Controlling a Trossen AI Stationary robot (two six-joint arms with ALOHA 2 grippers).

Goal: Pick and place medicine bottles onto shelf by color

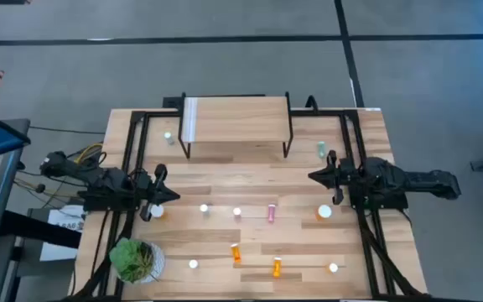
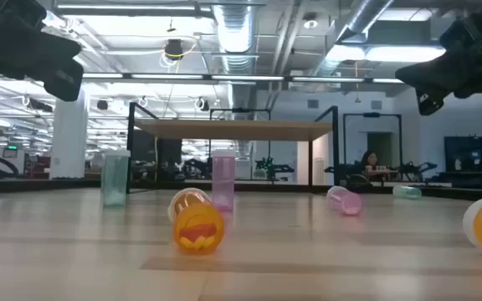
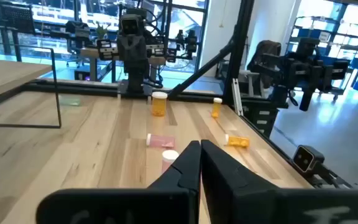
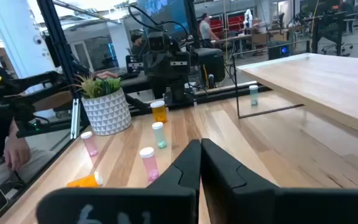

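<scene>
You're at the start: the shelf holds nothing on top, and the medicine bottles sit scattered on the table in front of and beside it, some upright, some tipped. Both arms hover at mid-table, left gripper and right gripper pointing inward, fingers pressed together, gripping nothing. Next you'd open 1 gripper and descend on a bottle.
</scene>
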